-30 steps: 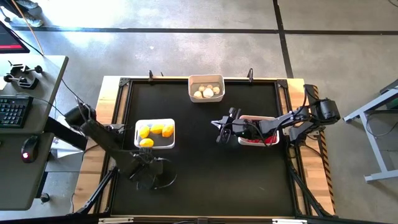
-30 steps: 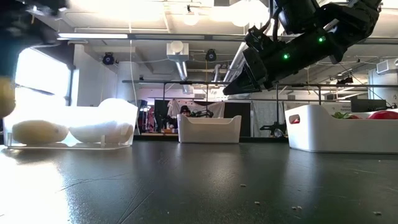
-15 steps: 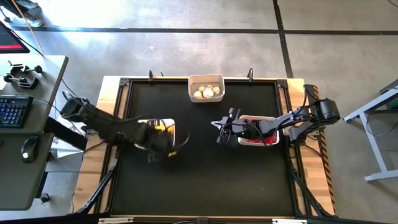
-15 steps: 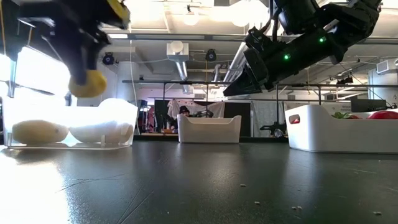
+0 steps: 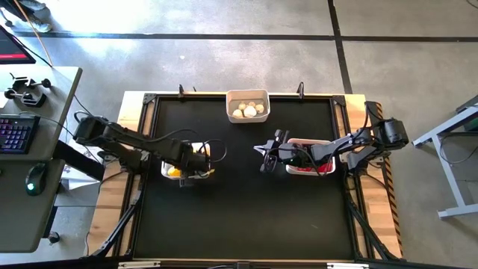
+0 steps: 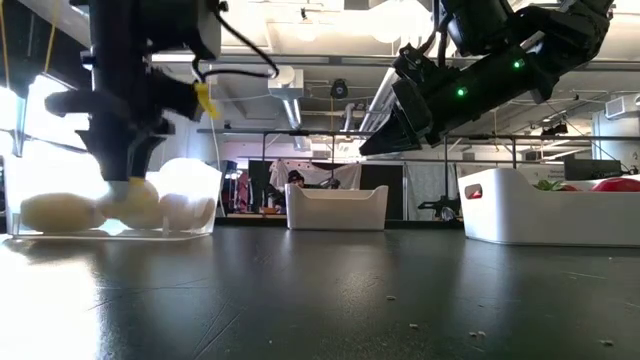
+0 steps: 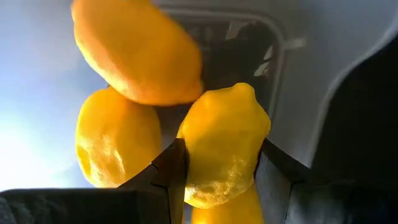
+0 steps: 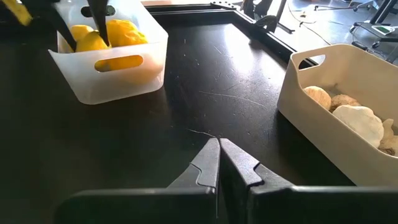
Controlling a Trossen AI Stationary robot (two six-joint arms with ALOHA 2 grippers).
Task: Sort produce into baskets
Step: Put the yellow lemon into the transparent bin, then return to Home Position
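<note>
Across the black surface (image 5: 246,209), three white baskets: one with lemons (image 5: 170,170) at left, one with garlic bulbs (image 5: 247,105) at the far edge, one with tomatoes (image 5: 308,166) at right. Over the lemon basket, left pincer (image 7: 217,163) clamped on a lemon (image 7: 225,144), low among other lemons (image 7: 118,140). Beside the tomato basket, right pincer (image 8: 219,163) raised, fingers pressed together, holding nothing.

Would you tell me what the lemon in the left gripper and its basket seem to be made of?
The lemon looks like moulded plastic or foam: even yellow, fine pebbled skin, soft sheen. The basket seems translucent white plastic: smooth walls, the lemons' yellow glowing through.
</note>
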